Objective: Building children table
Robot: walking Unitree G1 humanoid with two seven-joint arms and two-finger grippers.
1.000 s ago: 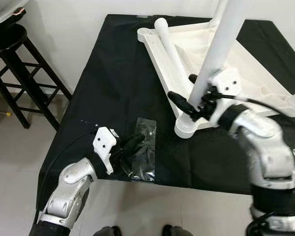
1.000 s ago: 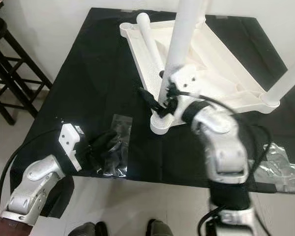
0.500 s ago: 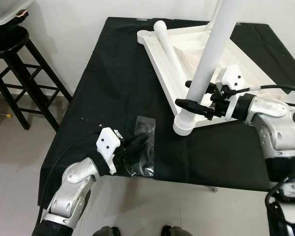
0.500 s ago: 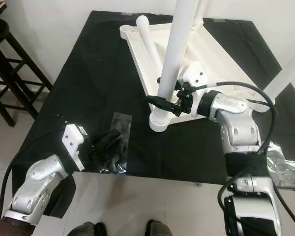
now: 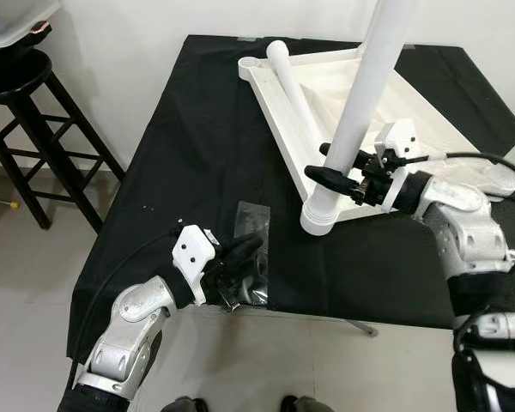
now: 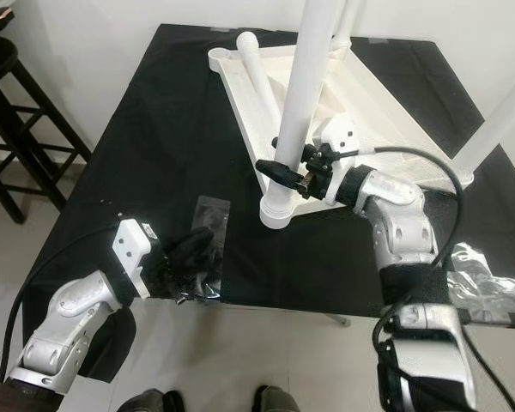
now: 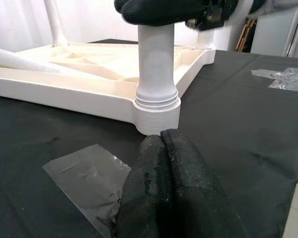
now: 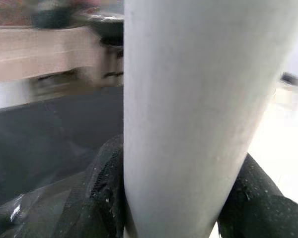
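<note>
The white children's table lies upside down on the black-covered tabletop, toward its far right part, with one loose leg lying across its underside. An upright white leg stands in the near corner socket. The right hand has its two black fingers pinching this leg just above the socket, one on each side, as the right wrist view shows close up. The left wrist view adds the threaded collar at the leg's base and shows the left hand with fingers pressed together, resting near a clear plastic bag on the tabletop's near edge. More crumpled clear plastic lies at the near right. A black stool stands on the floor to the left.

Compared with a second ago, the right arm has lowered and turned slightly at the leg, and the left hand has shifted slightly over the bag. No writing can be read.
</note>
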